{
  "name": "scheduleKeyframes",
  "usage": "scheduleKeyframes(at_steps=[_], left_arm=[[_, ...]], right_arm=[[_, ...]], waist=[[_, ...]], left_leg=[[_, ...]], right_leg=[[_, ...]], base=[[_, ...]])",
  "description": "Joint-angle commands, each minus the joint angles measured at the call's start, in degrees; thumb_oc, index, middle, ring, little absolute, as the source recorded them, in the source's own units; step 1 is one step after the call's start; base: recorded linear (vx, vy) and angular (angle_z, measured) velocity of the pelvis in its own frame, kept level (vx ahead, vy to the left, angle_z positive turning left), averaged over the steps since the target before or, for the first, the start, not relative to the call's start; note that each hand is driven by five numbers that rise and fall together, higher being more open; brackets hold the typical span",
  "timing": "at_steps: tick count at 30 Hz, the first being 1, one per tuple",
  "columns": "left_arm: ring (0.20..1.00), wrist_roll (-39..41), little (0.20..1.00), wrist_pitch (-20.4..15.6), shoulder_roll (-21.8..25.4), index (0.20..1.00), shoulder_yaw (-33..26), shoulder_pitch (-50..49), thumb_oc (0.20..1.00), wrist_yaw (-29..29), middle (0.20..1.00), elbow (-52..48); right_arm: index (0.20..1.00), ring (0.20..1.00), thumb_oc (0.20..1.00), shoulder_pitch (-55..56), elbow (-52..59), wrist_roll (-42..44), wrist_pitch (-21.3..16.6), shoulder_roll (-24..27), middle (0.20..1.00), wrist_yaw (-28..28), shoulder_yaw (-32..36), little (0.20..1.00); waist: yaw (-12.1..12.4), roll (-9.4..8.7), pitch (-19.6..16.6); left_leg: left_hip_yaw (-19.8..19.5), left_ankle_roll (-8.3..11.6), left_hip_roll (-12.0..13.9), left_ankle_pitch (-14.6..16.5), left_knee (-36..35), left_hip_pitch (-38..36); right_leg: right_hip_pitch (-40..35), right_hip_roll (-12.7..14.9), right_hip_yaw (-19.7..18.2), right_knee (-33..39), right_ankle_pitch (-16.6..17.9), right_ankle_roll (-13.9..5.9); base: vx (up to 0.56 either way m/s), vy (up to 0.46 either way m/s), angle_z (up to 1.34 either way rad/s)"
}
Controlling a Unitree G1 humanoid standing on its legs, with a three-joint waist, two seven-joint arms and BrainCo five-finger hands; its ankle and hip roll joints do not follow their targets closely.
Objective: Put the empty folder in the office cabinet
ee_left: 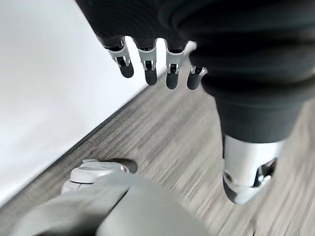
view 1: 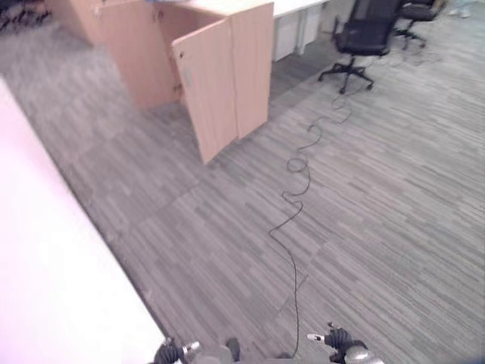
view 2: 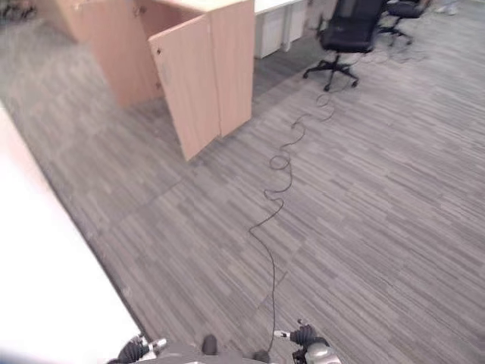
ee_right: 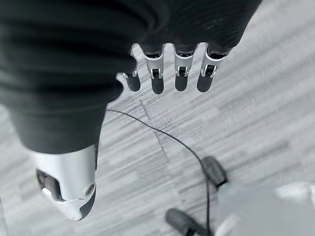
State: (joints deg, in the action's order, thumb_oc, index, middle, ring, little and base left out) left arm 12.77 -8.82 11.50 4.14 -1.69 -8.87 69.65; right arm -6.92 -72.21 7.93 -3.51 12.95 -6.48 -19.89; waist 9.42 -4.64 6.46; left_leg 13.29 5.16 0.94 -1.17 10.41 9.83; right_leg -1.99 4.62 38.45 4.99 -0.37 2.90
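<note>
1. The white wall [view 1: 53, 288] lies just beside the left hand, on its outer side. No folder is visible.
2. The left hand [ee_left: 147, 59] hangs low at the robot's side, its fingers [ee_left: 150, 66] straight and apart, holding nothing.
3. The office cabinet [view 1: 189, 68] stands well ahead of both hands, across the grey carpet floor [view 1: 364, 212]. Its door [view 1: 206, 91] is swung open toward the robot.
4. The right hand [ee_right: 172, 69] also hangs low, its fingers [ee_right: 181, 73] straight, spread and empty, with only floor past them.
5. A black office chair [view 1: 362, 38] stands far ahead of the right hand, beyond the cabinet.
6. Judging progress: the cabinet is already open, but the folder cannot be seen in either hand or anywhere else, so I cannot tell where it is. Finding it, taking it up, carrying it across and setting it inside all seem left to do.
</note>
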Motion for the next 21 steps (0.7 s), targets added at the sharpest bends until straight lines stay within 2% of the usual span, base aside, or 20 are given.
scheduleKeyframes(at_steps=[1, 2, 5, 6, 7, 8, 9, 14, 16, 17, 18, 21], left_arm=[[1.0, 4.3, 1.0, -1.5, 0.2, 1.0, -0.9, -1.5, 1.0, -1.7, 1.0, 0.5], [1.0, 4.5, 1.0, -1.1, 0.4, 1.0, -2.8, -2.3, 1.0, -1.8, 1.0, 2.3], [1.0, 4.6, 1.0, -1.0, 0.5, 1.0, -3.6, -2.6, 1.0, -1.7, 1.0, 3.1], [1.0, 4.6, 1.0, -0.9, 0.5, 1.0, -4.9, -2.9, 1.0, -2.1, 1.0, 4.1], [1.0, 4.6, 1.0, -0.9, 0.4, 1.0, -4.9, -3.0, 1.0, -2.1, 1.0, 4.2], [1.0, 4.2, 1.0, -1.0, 0.2, 1.0, -5.1, -3.3, 1.0, -2.1, 1.0, 4.5], [1.0, 4.2, 1.0, -0.9, 0.2, 1.0, -5.8, -4.0, 1.0, -2.2, 1.0, 5.1], [1.0, 4.0, 1.0, -1.0, 0.2, 1.0, -6.7, -4.9, 1.0, -2.1, 1.0, 5.8], [1.0, 3.8, 1.0, -1.3, 0.1, 1.0, -6.5, -4.8, 1.0, -2.2, 1.0, 5.7], [1.0, 3.5, 1.0, -1.4, 0.2, 1.0, -6.2, -4.6, 1.0, -2.1, 1.0, 5.3], [1.0, 3.5, 1.0, -1.4, 0.2, 1.0, -6.2, -4.6, 1.0, -2.1, 1.0, 5.3], [1.0, 2.8, 1.0, -1.8, 0.1, 1.0, -5.0, -3.8, 1.0, -2.0, 1.0, 4.2]], right_arm=[[1.0, 1.0, 1.0, -2.0, -1.5, 2.4, -1.1, 0.2, 1.0, -1.1, 1.3, 1.0], [1.0, 1.0, 1.0, -1.4, -1.5, 2.5, -1.2, 0.1, 1.0, -1.2, 1.8, 1.0], [1.0, 1.0, 1.0, -1.1, -1.4, 2.4, -1.4, -0.1, 1.0, -1.1, 1.9, 1.0], [1.0, 1.0, 1.0, -0.8, -1.4, 2.1, -1.5, -0.1, 1.0, -1.4, 2.5, 1.0], [1.0, 1.0, 1.0, -0.8, -1.4, 2.1, -1.5, -0.1, 1.0, -1.5, 2.5, 1.0], [1.0, 1.0, 1.0, -0.6, -1.6, 2.1, -1.5, -0.1, 1.0, -1.6, 2.9, 1.0], [1.0, 1.0, 1.0, -0.5, -1.6, 1.9, -1.5, -0.2, 1.0, -1.6, 2.9, 1.0], [1.0, 1.0, 1.0, -1.0, -1.7, 1.7, -1.6, -1.1, 1.0, -1.3, 2.3, 1.0], [1.0, 1.0, 1.0, -1.1, -1.7, 1.6, -1.5, -1.5, 1.0, -1.2, 2.4, 1.0], [1.0, 1.0, 1.0, -1.4, -1.7, 1.5, -1.2, -1.8, 1.0, -1.0, 2.6, 1.0], [1.0, 1.0, 1.0, -1.4, -1.7, 1.5, -1.2, -1.8, 1.0, -1.0, 2.6, 1.0], [1.0, 1.0, 1.0, -1.4, -1.7, 0.9, -1.0, -2.0, 1.0, -0.9, 2.9, 1.0]], waist=[[2.9, -0.15, -0.3], [3.6, -0.36, -0.4], [3.6, -0.39, -0.7], [3.3, -0.06, -0.9], [3.2, -0.07, -1.0], [3.0, 0.71, -1.6], [3.3, 1.27, -2.2], [4.9, 2.72, -4.5], [5.3, 3.25, -5.5], [5.3, 3.68, -6.0], [5.3, 3.68, -6.0], [5.6, 4.07, -6.8]], left_leg=[[6.5, 0.6, 8.8, 1.1, 1.1, 1.3], [8.9, 1.28, 9.9, -1.6, -1.1, 1.8], [10.0, 1.51, 10.1, -3.2, -3.5, 1.5], [14.0, 2.22, 11.9, -6.1, -6.6, 1.6], [14.0, 2.25, 11.8, -6.5, -7.1, 1.5], [16.3, 2.31, 12.7, -7.7, -9.7, 0.8], [16.3, 2.18, 12.1, -8.0, -11.8, -0.7], [13.6, 1.54, 8.4, -7.3, -14.8, -2.8], [12.9, 1.12, 7.3, -6.4, -15.1, -3.3], [11.9, 0.43, 5.9, -5.4, -15.3, -3.7], [11.9, 0.43, 5.9, -5.4, -15.3, -3.7], [10.0, -0.69, 3.6, -3.6, -15.4, -4.6]], right_leg=[[-0.9, 1.0, 0.6, 0.0, -0.3, -8.12], [-1.6, 1.2, 2.9, 0.0, -0.4, -8.19], [-1.8, 1.3, 4.1, 0.0, -0.4, -8.18], [-2.3, 1.4, 6.2, 0.0, -0.8, -8.32], [-2.2, 1.4, 6.3, 0.0, -0.8, -8.29], [-2.7, 1.5, 7.6, 0.0, -1.1, -8.19], [-3.2, 1.4, 7.9, 0.0, -0.9, -8.37], [-3.7, 2.6, 7.2, 0.0, -0.3, -8.96], [-4.1, 3.8, 7.8, 0.0, 0.4, -9.52], [-4.7, 5.2, 8.7, 0.0, 1.2, -10.12], [-4.7, 5.2, 8.7, 0.0, 1.2, -10.12], [-6.1, 8.0, 10.6, -0.3, 2.8, -11.18]], base=[[0.04, -0.009, 1.47], [0.03, 0.001, 1.23], [0.04, 0.032, 0.57], [0.04, 0.045, 0.49], [0.1, 0.112, 0.64], [0.12, 0.105, 0.6], [0.18, 0.158, 0.68], [0.13, 0.185, 0.27], [0.13, 0.229, 0.17], [0.11, 0.195, 0.13], [0.1, 0.2, -0.07], [0.1, 0.187, -0.08]])
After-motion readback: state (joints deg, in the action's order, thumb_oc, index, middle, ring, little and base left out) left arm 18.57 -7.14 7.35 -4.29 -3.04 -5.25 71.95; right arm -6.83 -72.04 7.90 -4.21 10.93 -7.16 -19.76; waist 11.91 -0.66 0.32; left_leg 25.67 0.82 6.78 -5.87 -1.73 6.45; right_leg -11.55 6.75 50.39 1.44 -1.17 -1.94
